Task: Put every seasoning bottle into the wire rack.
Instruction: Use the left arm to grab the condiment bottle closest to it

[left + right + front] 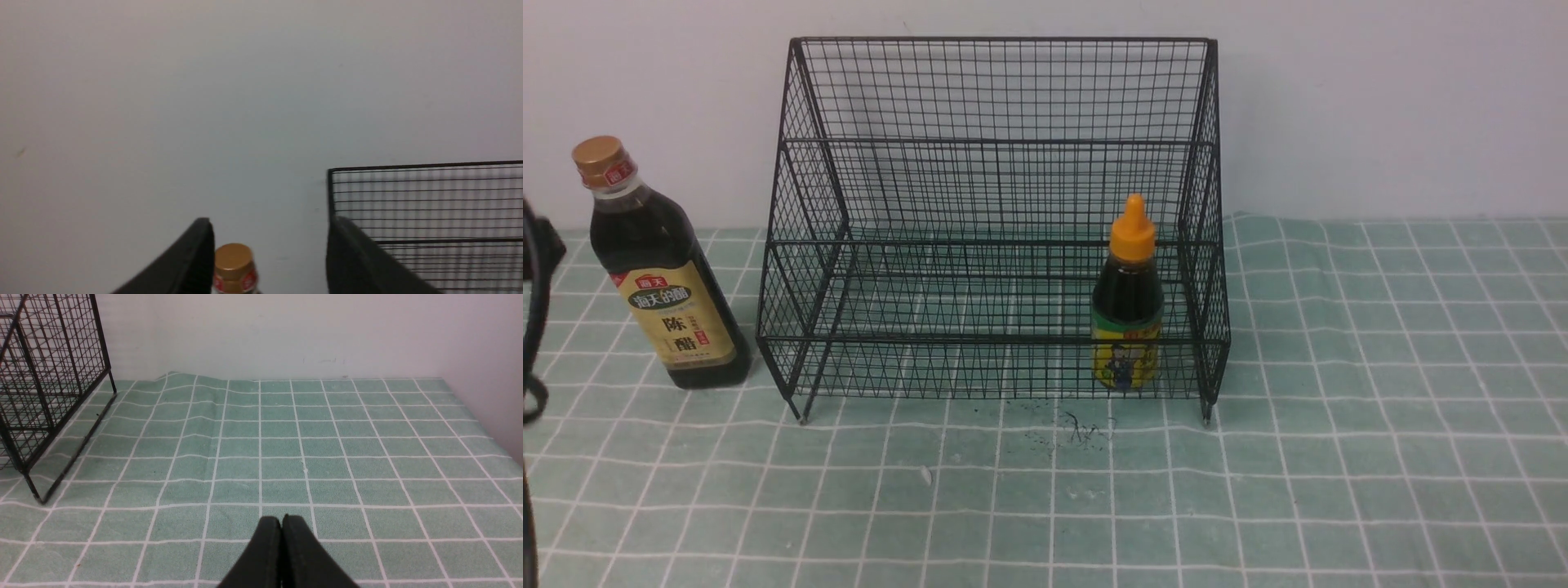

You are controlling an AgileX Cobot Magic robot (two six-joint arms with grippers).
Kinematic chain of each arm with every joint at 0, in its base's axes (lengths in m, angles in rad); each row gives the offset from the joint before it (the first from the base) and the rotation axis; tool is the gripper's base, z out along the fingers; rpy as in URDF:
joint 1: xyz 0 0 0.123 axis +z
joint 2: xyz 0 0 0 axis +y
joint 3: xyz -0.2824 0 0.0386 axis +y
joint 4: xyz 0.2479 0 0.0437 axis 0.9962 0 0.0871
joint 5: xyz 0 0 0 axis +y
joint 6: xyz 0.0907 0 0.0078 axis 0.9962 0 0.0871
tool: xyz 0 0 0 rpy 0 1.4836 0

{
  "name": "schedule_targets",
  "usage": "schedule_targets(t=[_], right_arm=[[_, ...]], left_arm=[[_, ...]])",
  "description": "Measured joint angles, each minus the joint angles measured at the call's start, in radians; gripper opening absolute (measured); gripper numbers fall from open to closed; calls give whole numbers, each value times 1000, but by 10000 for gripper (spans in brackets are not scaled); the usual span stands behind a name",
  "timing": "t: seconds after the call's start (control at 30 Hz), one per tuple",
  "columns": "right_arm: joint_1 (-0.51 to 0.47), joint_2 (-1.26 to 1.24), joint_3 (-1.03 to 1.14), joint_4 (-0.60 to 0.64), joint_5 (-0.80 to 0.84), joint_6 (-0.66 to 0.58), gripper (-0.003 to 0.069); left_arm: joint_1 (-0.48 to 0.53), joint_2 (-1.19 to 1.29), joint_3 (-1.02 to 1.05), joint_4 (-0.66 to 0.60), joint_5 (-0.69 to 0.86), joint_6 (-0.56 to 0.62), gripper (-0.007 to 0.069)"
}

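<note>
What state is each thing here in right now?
wire rack: standing upright, one bottle inside.
tall bottle: upright, capped, outside the wire rack on its left.
short bottle: upright, capped, in the lower tier.
left gripper: open, holding nothing.
right gripper: shut, empty.

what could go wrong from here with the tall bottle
1. The cap sits off-centre ahead of the open left gripper, almost in line with one finger; moving in could nudge the tall bottle and tip it.
2. The bottle stands close beside the rack, so swinging it in may snag the side wires.
</note>
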Motion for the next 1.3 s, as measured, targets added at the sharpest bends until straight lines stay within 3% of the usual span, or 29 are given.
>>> schedule_targets(t=[0.13,0.27,0.57,1.03,1.17,1.3], right_arm=[[0,0,0,0,0,0,-15],[0,0,0,0,0,0,-15],[0,0,0,0,0,0,-15],[0,0,0,0,0,0,-15],[0,0,0,0,0,0,-15],[0,0,0,0,0,0,-15]], left_arm=[[59,172,-94,-67,-13,10,526],[61,312,-178,-69,-19,11,586],[59,521,-270,-60,-126,8,593],[59,684,-281,32,-133,-68,592],[59,713,-281,33,-133,-69,540],[57,723,-282,30,-149,-92,299]])
